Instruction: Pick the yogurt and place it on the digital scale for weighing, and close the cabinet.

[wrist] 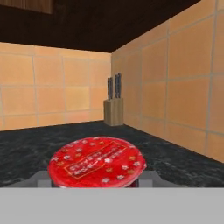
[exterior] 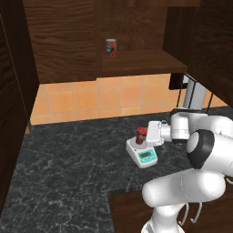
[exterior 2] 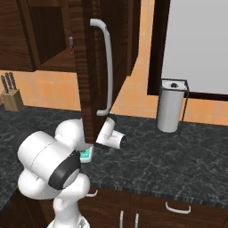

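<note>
The yogurt (exterior: pixel 141 136) stands on the scale (exterior: pixel 142 154), between the fingers of the hand (exterior: pixel 146 134). I cannot tell if the hand grips it. It should let go gently, then pull back straight (no tipping). The lid print is unreadable. The cabinet (exterior 2: pixel 94 67) stands open.
</note>
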